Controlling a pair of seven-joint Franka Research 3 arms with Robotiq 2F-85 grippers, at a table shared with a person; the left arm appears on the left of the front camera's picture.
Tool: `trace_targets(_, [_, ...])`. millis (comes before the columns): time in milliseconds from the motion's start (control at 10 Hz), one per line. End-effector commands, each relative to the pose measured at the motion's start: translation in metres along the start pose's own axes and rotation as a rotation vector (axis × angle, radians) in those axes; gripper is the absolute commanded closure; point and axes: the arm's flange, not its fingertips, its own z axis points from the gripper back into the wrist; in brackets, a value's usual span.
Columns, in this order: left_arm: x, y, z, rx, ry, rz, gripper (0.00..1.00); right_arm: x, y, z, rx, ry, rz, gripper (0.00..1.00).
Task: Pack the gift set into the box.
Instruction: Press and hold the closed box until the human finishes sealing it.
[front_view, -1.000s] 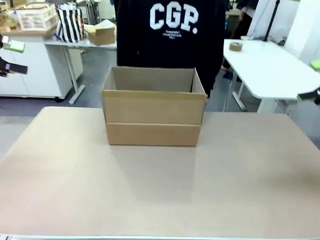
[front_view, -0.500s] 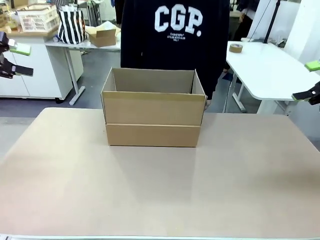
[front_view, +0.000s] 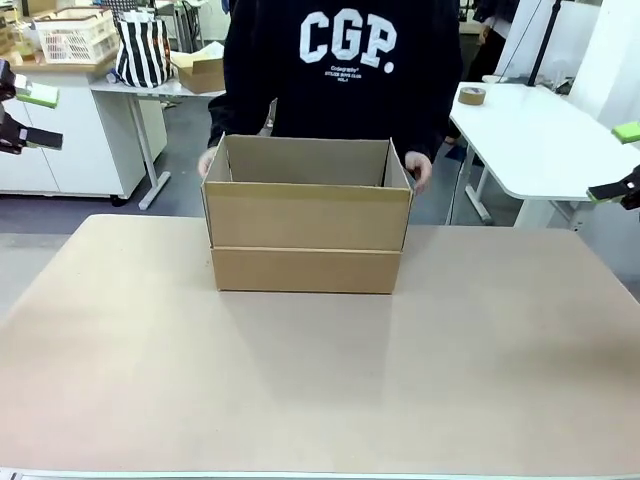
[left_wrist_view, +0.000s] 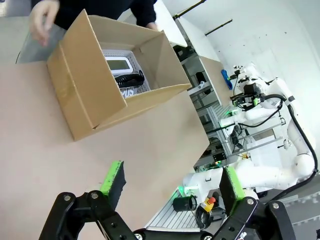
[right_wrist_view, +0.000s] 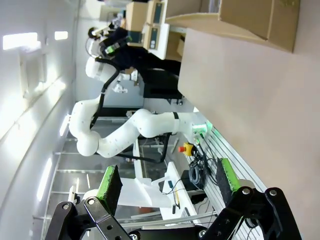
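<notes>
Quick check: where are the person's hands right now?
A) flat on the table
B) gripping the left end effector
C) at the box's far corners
C: one hand is at the far left corner of the box, the other hand at its far right corner.

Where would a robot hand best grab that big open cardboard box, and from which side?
Probably the near wall of the box, at its top edge, coming down from above. The box looks too wide for the jaws to span, but that upright wall is thin enough to straddle. The person's hands are at the far corners, so the robot's side is freer.
</notes>
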Motion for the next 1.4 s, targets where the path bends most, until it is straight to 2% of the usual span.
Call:
trace_targets(0, [-0.0004,-0.0012,0.0023,0.003,0.014,0.008,0.0,-0.0026,0.0019,0.0032,-0.004,0.013,0.0,0.0])
trace_targets(1300, [-0.0004,-0.0012,0.0023,0.003,0.014,0.008,0.0,-0.0026,0.0019,0.0032,-0.004,0.013,0.0,0.0])
